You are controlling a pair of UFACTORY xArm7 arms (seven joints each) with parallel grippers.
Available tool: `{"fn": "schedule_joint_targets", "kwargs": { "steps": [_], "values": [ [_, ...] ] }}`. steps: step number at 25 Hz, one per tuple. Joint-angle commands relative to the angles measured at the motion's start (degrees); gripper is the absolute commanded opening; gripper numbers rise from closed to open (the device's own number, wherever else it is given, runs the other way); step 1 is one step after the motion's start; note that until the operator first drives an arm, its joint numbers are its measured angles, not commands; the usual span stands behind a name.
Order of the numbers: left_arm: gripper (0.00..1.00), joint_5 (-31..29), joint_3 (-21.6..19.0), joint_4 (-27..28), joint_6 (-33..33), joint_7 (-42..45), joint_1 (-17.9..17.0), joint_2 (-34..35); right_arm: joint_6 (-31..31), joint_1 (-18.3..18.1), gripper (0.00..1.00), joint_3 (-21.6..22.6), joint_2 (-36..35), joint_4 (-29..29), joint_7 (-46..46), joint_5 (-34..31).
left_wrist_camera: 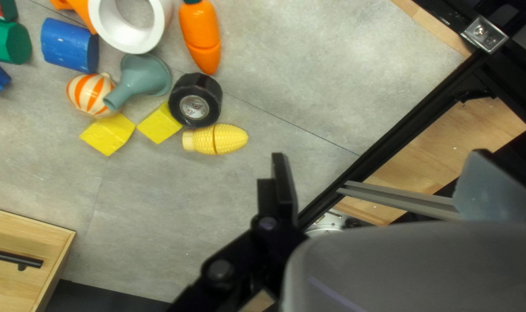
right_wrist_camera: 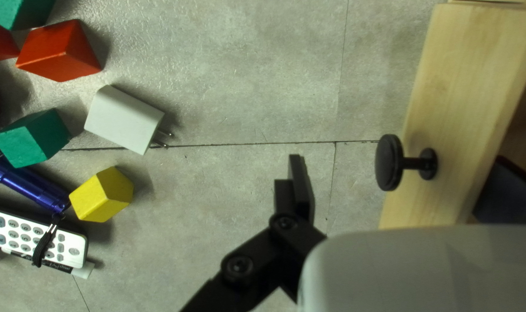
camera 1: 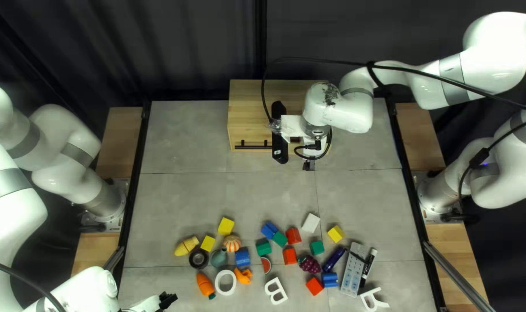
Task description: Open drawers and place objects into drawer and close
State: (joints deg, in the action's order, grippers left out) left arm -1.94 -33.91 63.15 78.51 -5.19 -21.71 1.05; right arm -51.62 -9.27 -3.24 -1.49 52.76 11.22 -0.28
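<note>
The wooden drawer cabinet (camera 1: pixel 245 104) stands near the table's far edge, a black bar handle (camera 1: pixel 254 146) on its front. My right gripper (camera 1: pixel 279 134) hangs over its front. In the right wrist view my right gripper (right_wrist_camera: pixel 401 164) is open; a black knob (right_wrist_camera: pixel 389 163) on a wooden front (right_wrist_camera: pixel 459 86) shows between its fingers, not gripped. Brown wood and shadow lie behind that front; how far it is open I cannot tell. My left gripper (camera 1: pixel 167 300) is low at the left of the top left view. In its wrist view my left gripper (left_wrist_camera: pixel 384 167) is open and empty, beside toy corn (left_wrist_camera: pixel 215 139).
Loose objects lie across the near half: a carrot (camera 1: pixel 205 285), black tape roll (camera 1: pixel 198 258), white ring (camera 1: pixel 225 282), funnel (camera 1: pixel 219 258), grapes (camera 1: pixel 310 264), remote (camera 1: pixel 353 270), white charger (camera 1: pixel 311 223), several coloured blocks. My right arm (camera 1: pixel 448 78) spans the far right.
</note>
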Motion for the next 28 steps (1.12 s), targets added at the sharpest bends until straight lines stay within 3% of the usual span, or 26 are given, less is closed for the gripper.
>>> {"fn": "schedule_joint_targets", "kwargs": {
  "steps": [1, 28],
  "values": [
    [1.0, 0.0, 0.0, 0.0, 0.0, 0.0, 0.0, 0.0, -0.61, -0.2, 1.0, -0.15, -0.13, 0.44, 0.92, 0.94],
    [1.0, 0.0, 0.0, 0.0, 0.0, 0.0, 0.0, 0.0, -0.15, -0.23, 1.0, -0.03, 0.99, -0.63, 2.64, 3.9]
  ]
}}
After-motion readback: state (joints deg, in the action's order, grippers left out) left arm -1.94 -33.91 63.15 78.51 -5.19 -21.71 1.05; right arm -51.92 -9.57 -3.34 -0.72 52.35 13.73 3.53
